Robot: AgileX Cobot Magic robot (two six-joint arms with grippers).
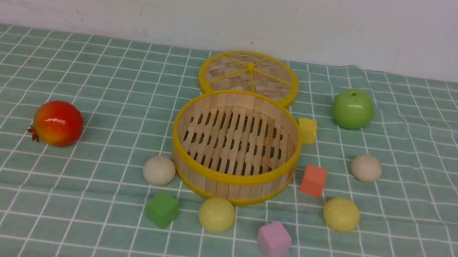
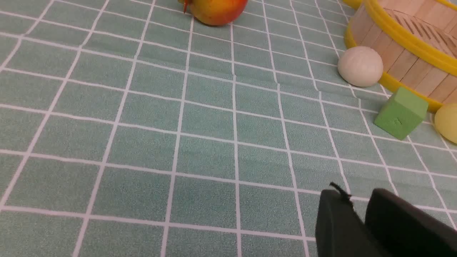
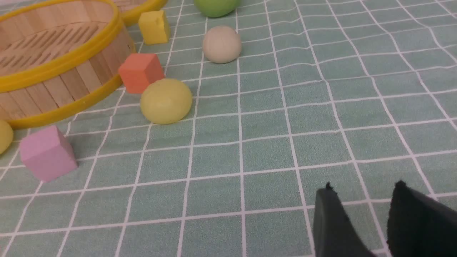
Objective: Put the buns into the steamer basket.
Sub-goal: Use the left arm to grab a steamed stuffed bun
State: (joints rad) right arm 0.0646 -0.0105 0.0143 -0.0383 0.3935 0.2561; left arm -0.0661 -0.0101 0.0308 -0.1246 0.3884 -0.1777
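The steamer basket [image 1: 231, 179] stands empty mid-table. Four buns lie on the cloth around it: a cream one [image 1: 159, 170] at its front left, a yellow one [image 1: 216, 214] in front, a yellow one [image 1: 341, 214] at the front right and a cream one [image 1: 366, 167] at the right. Neither gripper shows in the front view. My left gripper [image 2: 357, 194] is empty, its jaws nearly together, well short of the cream bun [image 2: 360, 66]. My right gripper [image 3: 362, 185] is open and empty, well short of the yellow bun [image 3: 166, 101] and the cream bun [image 3: 221, 44].
The woven lid [image 1: 249, 75] lies behind the basket. A green apple [image 1: 353, 109] sits at the back right, a red pomegranate [image 1: 58, 123] at the left. Yellow [image 1: 307, 130], orange [image 1: 313, 180], green [image 1: 162, 209] and pink [image 1: 274, 239] cubes lie among the buns.
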